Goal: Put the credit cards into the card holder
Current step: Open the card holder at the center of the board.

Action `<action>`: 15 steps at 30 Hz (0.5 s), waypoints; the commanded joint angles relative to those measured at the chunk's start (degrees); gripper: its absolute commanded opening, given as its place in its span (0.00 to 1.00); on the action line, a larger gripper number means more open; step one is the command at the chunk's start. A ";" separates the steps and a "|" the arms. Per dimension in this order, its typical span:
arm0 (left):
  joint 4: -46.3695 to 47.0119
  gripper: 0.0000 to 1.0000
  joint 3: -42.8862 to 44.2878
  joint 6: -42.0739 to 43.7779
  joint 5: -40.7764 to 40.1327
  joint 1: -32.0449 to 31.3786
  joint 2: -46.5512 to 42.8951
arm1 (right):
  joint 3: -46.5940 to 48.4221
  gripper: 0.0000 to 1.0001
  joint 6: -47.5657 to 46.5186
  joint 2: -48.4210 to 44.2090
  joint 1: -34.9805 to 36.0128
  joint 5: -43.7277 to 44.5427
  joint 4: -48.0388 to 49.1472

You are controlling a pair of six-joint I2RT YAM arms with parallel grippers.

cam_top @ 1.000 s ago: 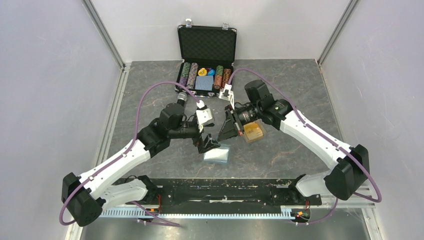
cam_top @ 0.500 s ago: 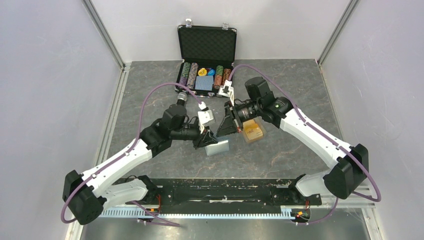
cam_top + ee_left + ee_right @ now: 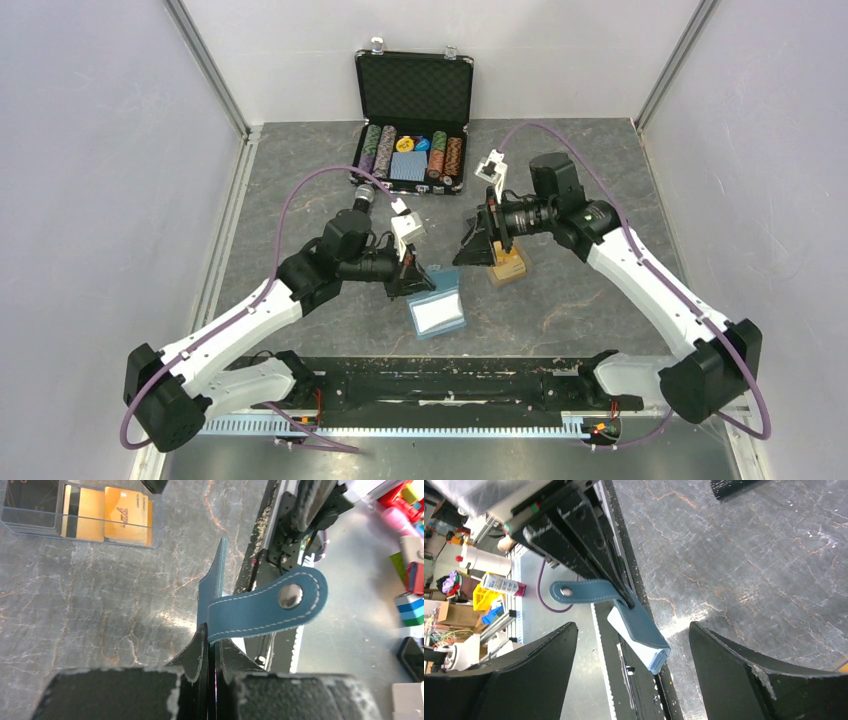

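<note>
Across the grey desk (image 3: 600, 180), one open chip case (image 3: 414, 110) stands at the back. In front, a handover is just done: the left hand (image 3: 411, 276) has clamped tight on the single teal card holder (image 3: 437, 312), mid-desk, while the right hand (image 3: 473, 244) has let go and spreads wide, empty, free to fetch the credit cards (image 3: 127, 517), two orange faces showing in one clear box (image 3: 75, 539)

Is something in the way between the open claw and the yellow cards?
Yes. The credit cards lie inside a clear plastic box, so its see-through walls stand around them. The open right gripper hangs just beside that box, with nothing else visible between. Whether the box's top is open, I cannot tell.
</note>
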 commanded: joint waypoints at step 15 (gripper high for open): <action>10.07 0.18 3.21 -15.83 6.52 0.21 -1.62 | -14.69 0.34 15.07 -3.46 4.32 -9.73 26.49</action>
